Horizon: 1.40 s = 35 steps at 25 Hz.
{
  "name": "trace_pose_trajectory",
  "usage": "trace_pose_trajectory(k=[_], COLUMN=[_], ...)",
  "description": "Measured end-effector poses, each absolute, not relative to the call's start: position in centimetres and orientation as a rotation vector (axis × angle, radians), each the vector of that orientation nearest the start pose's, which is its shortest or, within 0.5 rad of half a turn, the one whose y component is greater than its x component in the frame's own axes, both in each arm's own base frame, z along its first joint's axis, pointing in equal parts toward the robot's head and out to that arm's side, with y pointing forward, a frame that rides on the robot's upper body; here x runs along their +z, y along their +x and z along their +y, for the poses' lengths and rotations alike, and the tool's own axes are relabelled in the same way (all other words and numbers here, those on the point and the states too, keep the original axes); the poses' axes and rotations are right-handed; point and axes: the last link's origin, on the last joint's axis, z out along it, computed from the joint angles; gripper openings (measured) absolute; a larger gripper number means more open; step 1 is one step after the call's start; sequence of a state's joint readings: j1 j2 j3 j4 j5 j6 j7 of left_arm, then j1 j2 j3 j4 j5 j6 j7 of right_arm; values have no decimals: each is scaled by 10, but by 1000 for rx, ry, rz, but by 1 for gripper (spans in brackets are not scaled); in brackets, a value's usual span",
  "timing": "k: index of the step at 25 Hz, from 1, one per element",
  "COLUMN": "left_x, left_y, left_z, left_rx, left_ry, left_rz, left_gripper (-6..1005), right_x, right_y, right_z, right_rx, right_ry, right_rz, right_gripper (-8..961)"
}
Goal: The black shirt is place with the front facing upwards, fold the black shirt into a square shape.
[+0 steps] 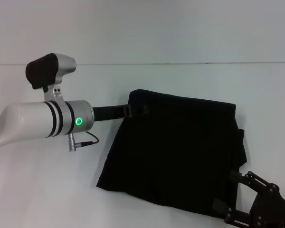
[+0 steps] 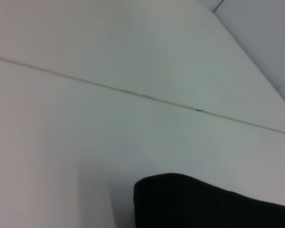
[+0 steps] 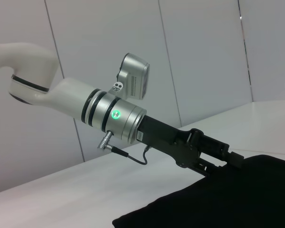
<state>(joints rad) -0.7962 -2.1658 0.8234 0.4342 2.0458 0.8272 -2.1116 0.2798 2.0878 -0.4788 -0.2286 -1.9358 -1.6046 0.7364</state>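
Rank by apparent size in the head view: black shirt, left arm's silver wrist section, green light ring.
1. black shirt, by far the largest.
2. silver wrist section, though nearer the camera.
3. green light ring, smallest.

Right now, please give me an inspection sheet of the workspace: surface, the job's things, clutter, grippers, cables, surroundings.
Surface: white table, one thin seam line across it toward the far side.
Job's things: black shirt lies partly folded in a rough rectangle; no print visible; extra folds bunch at its right edge.
Clutter: nothing seen.
Grippers: left gripper at the shirt's far left corner, just starting to close. Right gripper at the shirt's near right corner, jaws open.
Cables: one thin black cable from a plug on the left wrist, hanging clear of the shirt.
Surroundings: pale panelled wall behind the table.
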Motion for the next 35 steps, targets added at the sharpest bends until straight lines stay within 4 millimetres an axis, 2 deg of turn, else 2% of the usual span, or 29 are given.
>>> trace_pose_trajectory(k=[1,12,20,26,29,35], left_x=[-80,-80,-77,-71,-66,-51], left_y=[-227,-229,-230,-236,-244,-274], left_z=[413,413,414,413,413,403], left_rx=[-522,-509,-561,-627,-666,-792], left_ry=[-2185,-2195,-2158,-2089,-2024,-1824], left_rz=[-1492,-1465,-1494,-1538,-1569,-1683], left_gripper=[828,396,163,36,37,39], right_x=[-47,-46,-45,-42,-40,-38], right_y=[327,327,327,327,328,328], right_z=[216,216,217,220,222,225], right_rx=[918,926,932,935,939,939], right_ry=[-2448,-2441,-2430,-2405,-2386,-2366], right_rz=[574,574,573,572,573,572], right_gripper=[919,919,919,919,919,919])
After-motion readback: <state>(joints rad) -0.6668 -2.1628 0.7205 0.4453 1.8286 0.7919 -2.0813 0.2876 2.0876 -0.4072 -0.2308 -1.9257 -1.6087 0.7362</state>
